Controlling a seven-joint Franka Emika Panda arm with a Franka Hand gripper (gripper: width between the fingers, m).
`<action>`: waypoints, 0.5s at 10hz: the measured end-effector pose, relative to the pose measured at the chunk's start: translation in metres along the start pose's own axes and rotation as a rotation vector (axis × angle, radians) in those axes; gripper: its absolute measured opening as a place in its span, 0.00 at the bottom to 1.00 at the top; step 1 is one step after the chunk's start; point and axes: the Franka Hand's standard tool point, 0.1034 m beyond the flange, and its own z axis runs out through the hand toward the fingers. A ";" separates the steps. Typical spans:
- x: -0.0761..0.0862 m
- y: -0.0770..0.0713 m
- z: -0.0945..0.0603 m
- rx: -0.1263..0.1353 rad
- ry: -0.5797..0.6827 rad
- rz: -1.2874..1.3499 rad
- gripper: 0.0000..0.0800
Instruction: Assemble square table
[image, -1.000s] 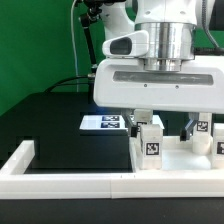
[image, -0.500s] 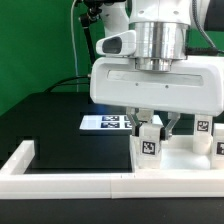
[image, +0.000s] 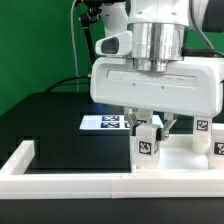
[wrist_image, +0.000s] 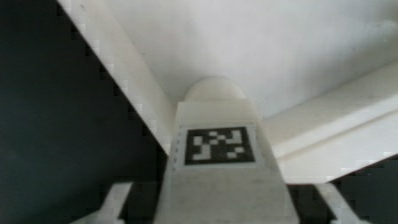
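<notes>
Leg block (image: 148, 142) white, upright, tag facing camera.

I am looking at my arm: a glossy white gripper (image: 153, 123) body, wide and boxy, showing a pale slot along its front face. Above it is sitting a silver metal cylinder, and behind, rounded white joint housings with black trim.
</notes>
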 end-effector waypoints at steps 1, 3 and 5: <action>0.000 0.000 0.000 0.000 0.000 0.000 0.37; -0.001 0.001 -0.002 0.003 -0.011 0.009 0.37; -0.001 0.004 -0.027 0.029 -0.046 0.025 0.71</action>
